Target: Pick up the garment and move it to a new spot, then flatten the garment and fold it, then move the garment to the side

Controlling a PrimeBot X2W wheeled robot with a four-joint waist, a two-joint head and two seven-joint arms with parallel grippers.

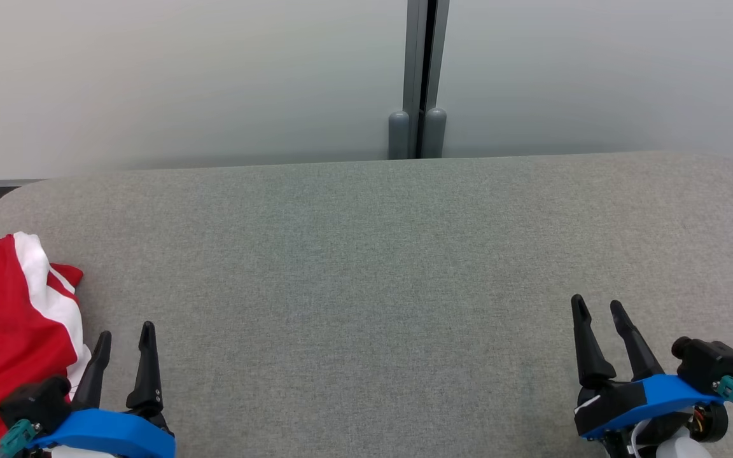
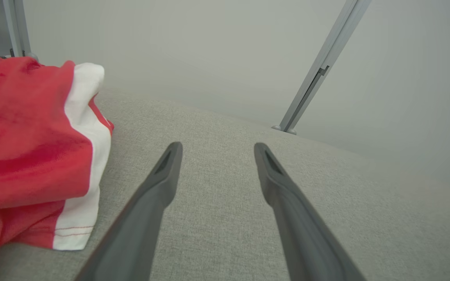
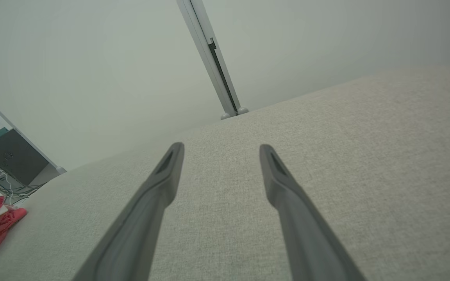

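Grey pad [image 1: 366, 254]; left hand [image 1: 126, 331], right hand [image 1: 596, 303] wide-fingered, apparently empty.

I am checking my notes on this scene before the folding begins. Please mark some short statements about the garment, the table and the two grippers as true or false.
1. The red and white cloth garment lies at the left end of the grey fabric-covered table. True.
2. The left gripper is shut on the garment. False: its jaws stand open beside the garment and hold nothing.
3. The right gripper is open and holds nothing. True.
4. The garment is spread flat in the middle of the table. False: it lies bunched at the left end, and the middle is bare.
5. A grey metal post stands behind the far edge of the table. True.
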